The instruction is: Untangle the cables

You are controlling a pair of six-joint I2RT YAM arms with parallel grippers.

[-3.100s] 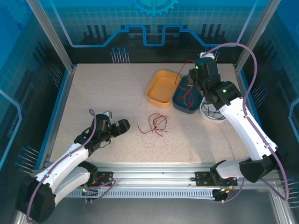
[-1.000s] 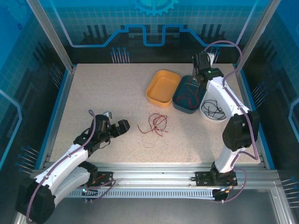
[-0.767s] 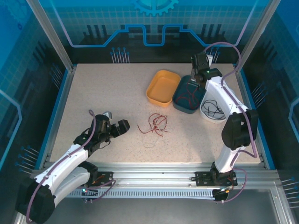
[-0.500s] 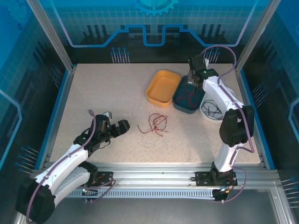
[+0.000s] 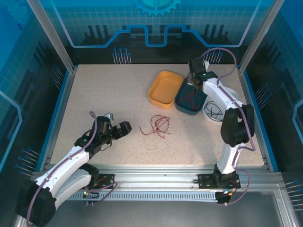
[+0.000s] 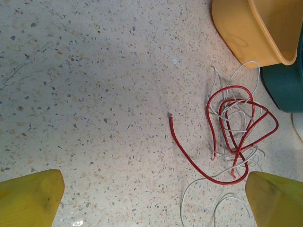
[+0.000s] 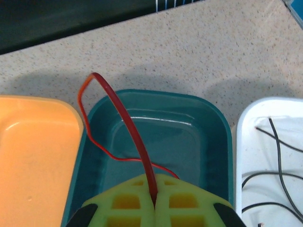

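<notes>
Seen from above, the left pincer (image 5: pixel 117 128) is spread wide, a tangle of cables (image 5: pixel 158 126) lying on the desk (image 5: pixel 109 94) just ahead of it. The right pincer (image 5: pixel 191 85) hangs over a teal tray (image 5: pixel 182 105). The left wrist camera shows yellow fingertips (image 6: pixel 31 196) well apart, the tangle ahead and to the right. The right wrist camera shows fingers (image 7: pixel 128 208) clamped on a red cable (image 7: pixel 124 124) looping ahead over the tray.

White-shelled left arm (image 5: pixel 61 166) and right arm (image 5: pixel 228 153), black joint housings, purple-grey cables (image 5: pixel 220 48) looped alongside. Plain yellow left fingers (image 6: pixel 29 197); yellow-green right fingers (image 7: pixel 189 201), faces gridded with square recesses.
</notes>
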